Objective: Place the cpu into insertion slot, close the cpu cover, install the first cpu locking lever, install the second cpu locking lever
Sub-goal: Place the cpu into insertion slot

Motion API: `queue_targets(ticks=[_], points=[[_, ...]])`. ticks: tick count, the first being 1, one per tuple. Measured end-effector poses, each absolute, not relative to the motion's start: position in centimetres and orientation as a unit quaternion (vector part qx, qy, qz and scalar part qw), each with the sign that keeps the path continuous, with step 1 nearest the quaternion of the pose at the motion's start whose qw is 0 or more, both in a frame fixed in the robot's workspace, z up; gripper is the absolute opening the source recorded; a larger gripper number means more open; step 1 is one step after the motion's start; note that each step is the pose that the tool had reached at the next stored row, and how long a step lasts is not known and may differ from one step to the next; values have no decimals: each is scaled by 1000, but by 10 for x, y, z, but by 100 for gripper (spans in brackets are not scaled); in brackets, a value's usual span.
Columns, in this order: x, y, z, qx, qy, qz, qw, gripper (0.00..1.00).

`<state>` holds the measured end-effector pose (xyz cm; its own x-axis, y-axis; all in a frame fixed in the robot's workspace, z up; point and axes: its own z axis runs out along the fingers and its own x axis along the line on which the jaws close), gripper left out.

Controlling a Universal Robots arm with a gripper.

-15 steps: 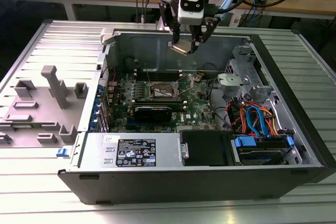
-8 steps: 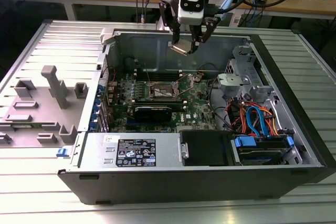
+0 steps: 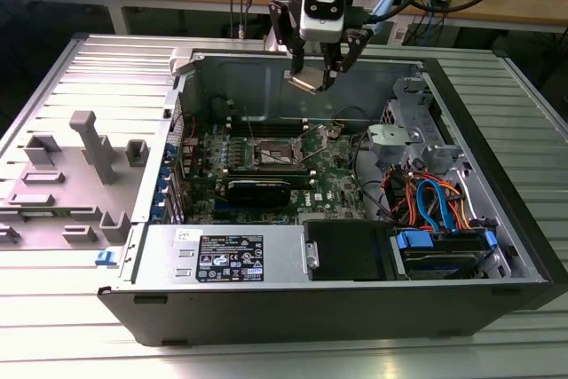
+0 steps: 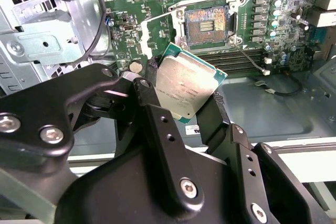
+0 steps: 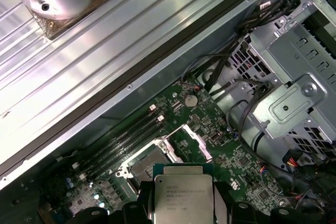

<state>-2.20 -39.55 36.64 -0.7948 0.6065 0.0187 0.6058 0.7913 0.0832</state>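
My gripper (image 3: 312,77) hangs above the rear wall of the open computer case and is shut on the cpu (image 3: 302,80), a flat silvery-topped chip with a green edge. In both wrist views the black fingers (image 4: 152,100) clamp the cpu (image 4: 185,85) (image 5: 182,195) by two opposite sides. The insertion slot (image 3: 273,153) (image 4: 206,22) (image 5: 144,167) lies uncovered on the green motherboard (image 3: 337,179), below and in front of the chip. The cpu cover (image 5: 191,142) (image 4: 157,24) stands swung open at the slot's side.
A long black card (image 3: 266,188) lies just in front of the slot. Blue and orange cables (image 3: 435,206) fill the drive bay at the exterior view's right. A silver box (image 3: 222,255) fills the left half of the case front. A grey fixture (image 3: 80,175) sits on the table at the left.
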Motion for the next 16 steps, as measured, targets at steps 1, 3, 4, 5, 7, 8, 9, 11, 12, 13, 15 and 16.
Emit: queue_targets(ticks=[1,3,4,5,7,8,9,11,12,13,15,16], points=[[-22,-395,366,323,946,42,5,54],[-22,-396,366,327,944,42,5,54],[-22,-396,366,329,943,42,5,54],[-22,-396,366,332,942,42,5,54],[-22,-396,366,337,941,42,5,54],[-22,-396,366,337,940,42,5,54],[-22,-396,366,337,940,42,5,54],[-22,-396,366,337,940,42,5,54],[-22,-396,366,337,940,42,5,54],[-22,-396,366,337,940,42,5,54],[-22,-396,366,337,940,42,5,54],[-22,-396,366,338,940,42,5,54]])
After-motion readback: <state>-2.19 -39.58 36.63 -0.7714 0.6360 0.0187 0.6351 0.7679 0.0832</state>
